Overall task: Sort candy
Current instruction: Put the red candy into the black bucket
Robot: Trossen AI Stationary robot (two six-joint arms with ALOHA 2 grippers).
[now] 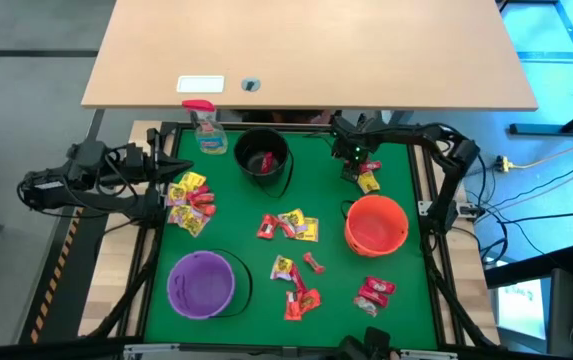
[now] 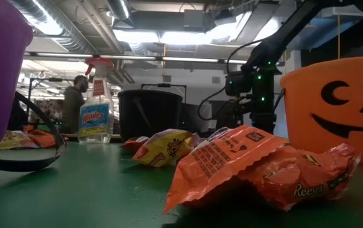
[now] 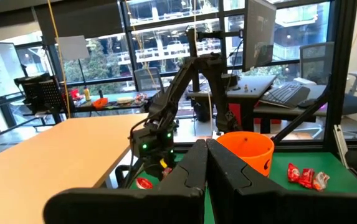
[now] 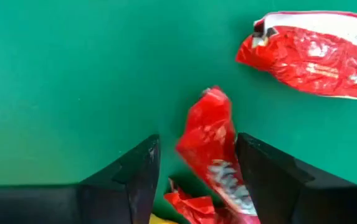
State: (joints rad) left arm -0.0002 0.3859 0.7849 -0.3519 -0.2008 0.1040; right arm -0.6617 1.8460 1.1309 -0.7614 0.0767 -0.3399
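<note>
My right gripper (image 4: 194, 171) stands open astride a red candy packet (image 4: 214, 149), not pinching it. It looks light, crinkly and slippery, so I would pinch across its flat middle.

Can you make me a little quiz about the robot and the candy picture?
1. True or false: the left gripper is open.
2. What colour is the packet between the right gripper fingers: A yellow, B red, C purple?
3. Fill in: the black bucket stands next to the spray ____.

Key: 1 false, it is shut. 2 B. 3 bottle.
</note>
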